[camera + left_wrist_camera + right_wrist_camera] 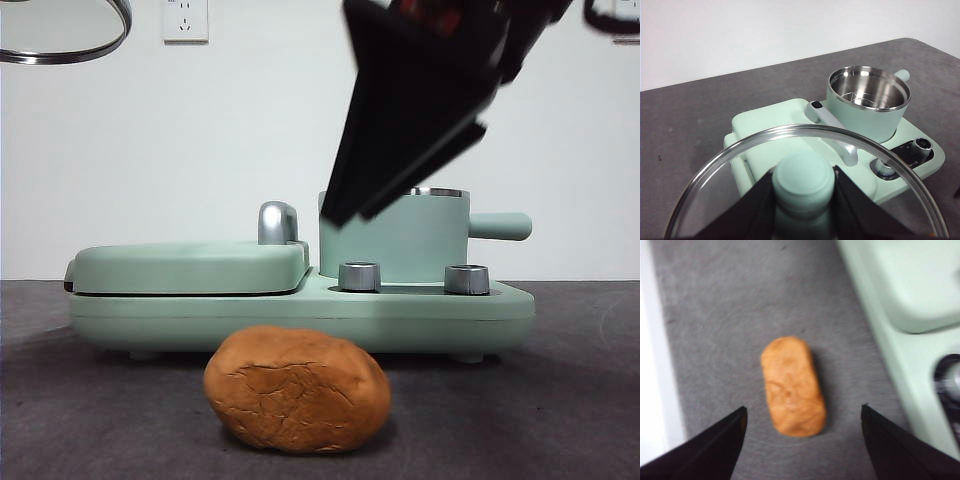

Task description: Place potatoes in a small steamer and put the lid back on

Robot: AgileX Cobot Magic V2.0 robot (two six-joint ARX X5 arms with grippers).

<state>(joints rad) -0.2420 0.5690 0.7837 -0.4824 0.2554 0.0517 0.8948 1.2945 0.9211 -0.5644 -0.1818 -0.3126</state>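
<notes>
The orange-brown potato [297, 390] lies on the grey table in front of the appliance. My right gripper [803, 409] hangs open above it, a jaw on either side and no contact; the potato [792, 385] shows between them. In the front view the right gripper [350, 212] comes down dark from the top, in front of the mint-green steamer [400, 240]. The steamer [867, 100] stands uncovered with its steel inside bare. My left gripper [802, 185] is shut on the knob of the glass lid [805, 131], held high; the lid's rim [60, 57] shows at top left.
The steamer sits on a mint-green appliance base [420, 310] with two steel dials [360, 276] [466, 279]. A flat griddle cover [190, 265] with a steel handle [277, 222] takes up its left half. A wall socket [185, 18] is behind.
</notes>
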